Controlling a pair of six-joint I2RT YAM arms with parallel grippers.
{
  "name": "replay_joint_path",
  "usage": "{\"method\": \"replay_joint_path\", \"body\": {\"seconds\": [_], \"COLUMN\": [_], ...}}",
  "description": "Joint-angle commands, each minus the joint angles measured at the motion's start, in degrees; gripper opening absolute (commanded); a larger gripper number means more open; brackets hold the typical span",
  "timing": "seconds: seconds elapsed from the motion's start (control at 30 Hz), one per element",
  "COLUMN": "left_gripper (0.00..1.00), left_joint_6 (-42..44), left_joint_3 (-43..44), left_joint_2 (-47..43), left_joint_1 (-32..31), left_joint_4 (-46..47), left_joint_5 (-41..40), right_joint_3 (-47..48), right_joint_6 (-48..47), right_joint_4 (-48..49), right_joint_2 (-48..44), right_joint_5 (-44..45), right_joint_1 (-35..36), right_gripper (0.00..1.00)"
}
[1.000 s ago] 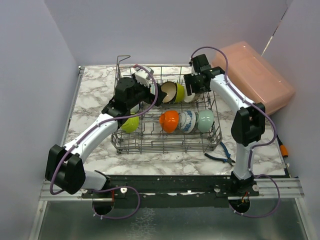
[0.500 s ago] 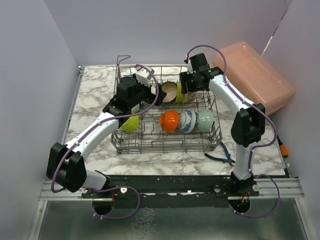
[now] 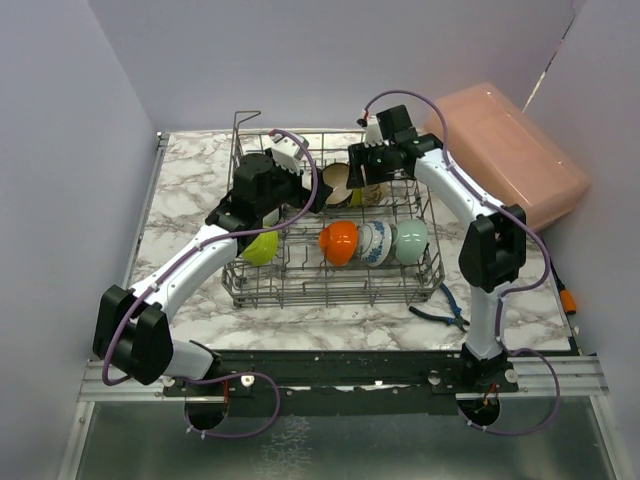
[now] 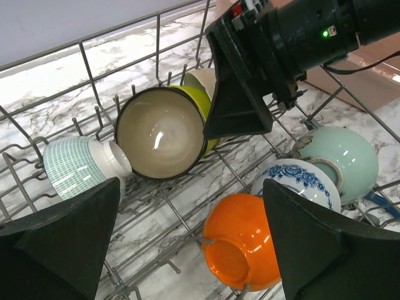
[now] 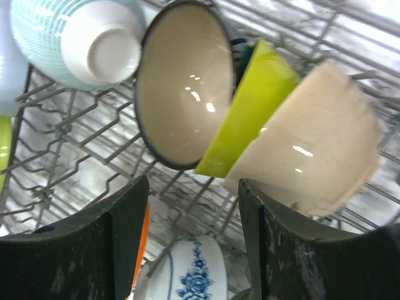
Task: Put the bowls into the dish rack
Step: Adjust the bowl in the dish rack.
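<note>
Overlap hides most of the yellow-green bowl [image 5: 250, 119], nested between the dark-rimmed, cream-lined bowl [image 5: 181, 87] and the speckled beige bowl [image 5: 312, 150]. All three stand on edge in the rear row of the grey wire dish rack [image 3: 330, 300], mouths facing left, axes along the row. The left gripper [image 4: 190, 187] gapes wide and empty. The right gripper [image 5: 192, 184] hangs parted and empty above them.

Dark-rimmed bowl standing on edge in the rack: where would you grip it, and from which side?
The dark-rimmed bowl stands on edge, hollow unobstructed, with the yellow-green bowl crowding its back; so probably pinch its upper rim from above, one finger inside.
</note>
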Motion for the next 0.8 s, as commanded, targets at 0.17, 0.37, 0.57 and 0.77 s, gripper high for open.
{"method": "replay_joint_path", "body": {"seconds": [0.17, 0.37, 0.57, 0.77], "left_gripper": [0.96, 0.96, 0.96, 0.95], "left_joint_6": [-0.4, -0.2, -0.3, -1.1], "left_joint_3": [1.3, 1.3, 1.3, 2.2], "left_joint_2": [-0.8, -0.8, -0.5, 0.6], "left_joint_1": [-0.2, -0.2, -0.2, -0.2], "left_joint_4": [0.0, 0.1, 0.2, 0.2], "left_joint_5": [-0.7, -0.7, -0.4, 0.8], "right_joint_3": [0.8, 0.2, -0.6, -0.5], "right_joint_6": [0.2, 1.1, 1.6, 2.9], "right_joint_4": [-1.2, -0.6, -0.2, -0.8], "right_joint_2": [5.2, -2.2, -5.5, -5.9], "right_joint_5": [-3.0, 2.3, 6.2, 9.5], "right_joint_1": [0.4, 0.4, 0.4, 0.1], "right_gripper": [0.66, 0.69, 0.71, 0.72]}}
